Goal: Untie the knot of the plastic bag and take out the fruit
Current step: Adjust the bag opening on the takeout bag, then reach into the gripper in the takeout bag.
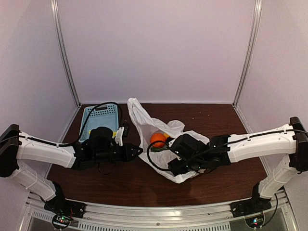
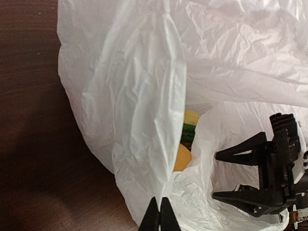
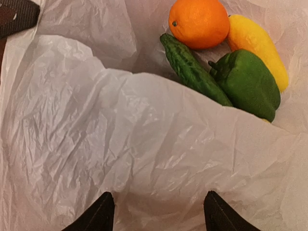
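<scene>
Your L gripper (image 2: pixel 160 200) is pinched tight on a fold of the plastic bag (image 2: pixel 139 96). R gripper (image 3: pixel 160 193) hangs w/ fingers spread wide over the bag's wall, gripping nothing. Bag lies mid-table, mouth gaping. The fruit sits inside: orange (image 3: pixel 198 23), yellow piece (image 3: pixel 257 48), green pepper (image 3: pixel 248 82), long green one (image 3: pixel 190 67). Blue basket (image 1: pixel 101 117) sits beyond L wrist.

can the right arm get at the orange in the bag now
Probably yes: the bag gapes open, the orange lies uncovered, and the right gripper is open. A fold of bag before it may need clearing.
</scene>
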You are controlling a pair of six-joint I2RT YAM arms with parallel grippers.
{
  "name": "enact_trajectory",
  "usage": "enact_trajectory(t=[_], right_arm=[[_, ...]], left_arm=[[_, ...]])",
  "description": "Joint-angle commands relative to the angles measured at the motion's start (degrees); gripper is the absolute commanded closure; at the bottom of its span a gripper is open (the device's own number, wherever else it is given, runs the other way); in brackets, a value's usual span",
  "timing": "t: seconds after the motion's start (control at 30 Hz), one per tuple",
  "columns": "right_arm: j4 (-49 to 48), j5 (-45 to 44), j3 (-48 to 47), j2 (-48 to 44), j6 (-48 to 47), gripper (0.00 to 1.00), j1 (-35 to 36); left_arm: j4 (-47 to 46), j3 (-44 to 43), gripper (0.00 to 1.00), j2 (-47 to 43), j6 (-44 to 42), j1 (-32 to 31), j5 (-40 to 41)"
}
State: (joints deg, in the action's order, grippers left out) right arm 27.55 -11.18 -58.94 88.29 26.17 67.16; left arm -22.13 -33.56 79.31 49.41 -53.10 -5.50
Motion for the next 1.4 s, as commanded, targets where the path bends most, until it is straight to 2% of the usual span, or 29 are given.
enact_trajectory(t=[0.0, 0.13, 0.23, 0.4, 0.53, 0.7, 0.8, 1.13, 1.37], right_arm=[[0.4, 1.1, 4.5, -4.8, 7.0, 0.35, 3.0], [0.3, 0.8, 5.7, -7.5, 8.5, 0.35, 3.6], [0.5, -3.4, 2.5, -8.5, 7.5, 0.32, 3.6], [0.8, -10.0, -6.1, -4.4, 4.8, 0.24, 3.0], [-1.7, -11.2, -10.2, 0.6, 1.9, 0.24, 1.5], [-5.7, -9.0, -13.5, 5.8, 0.7, 0.39, -2.3], [-9.6, -8.3, -14.1, 8.4, -0.4, 0.42, -4.0], [-20.6, -6.3, -16.8, 19.8, -2.8, 0.41, -9.8], [-23.8, -3.7, -19.6, 25.5, -3.6, 0.31, -12.2]], left_arm=[[-2.9, 1.5, 1.00, -0.9, -0.5, -0.3, 1.1], [-3.8, 2.0, 1.00, -0.5, -1.1, -0.3, 0.3], [-5.7, 3.0, 1.00, -0.2, -2.4, -0.3, -1.1], [-7.3, 5.0, 1.00, -0.8, -3.7, -0.3, -1.7], [-6.8, 5.2, 1.00, -1.5, -4.4, -0.3, -1.7], [-5.7, 4.5, 1.00, -1.6, -5.7, -0.3, -2.1], [-5.2, 4.5, 1.00, -1.5, -5.8, -0.3, -1.8], [-3.6, 3.1, 1.00, -0.7, -5.6, -0.3, -1.4], [-3.2, 2.7, 1.00, -0.2, -5.5, -0.3, -1.4]])
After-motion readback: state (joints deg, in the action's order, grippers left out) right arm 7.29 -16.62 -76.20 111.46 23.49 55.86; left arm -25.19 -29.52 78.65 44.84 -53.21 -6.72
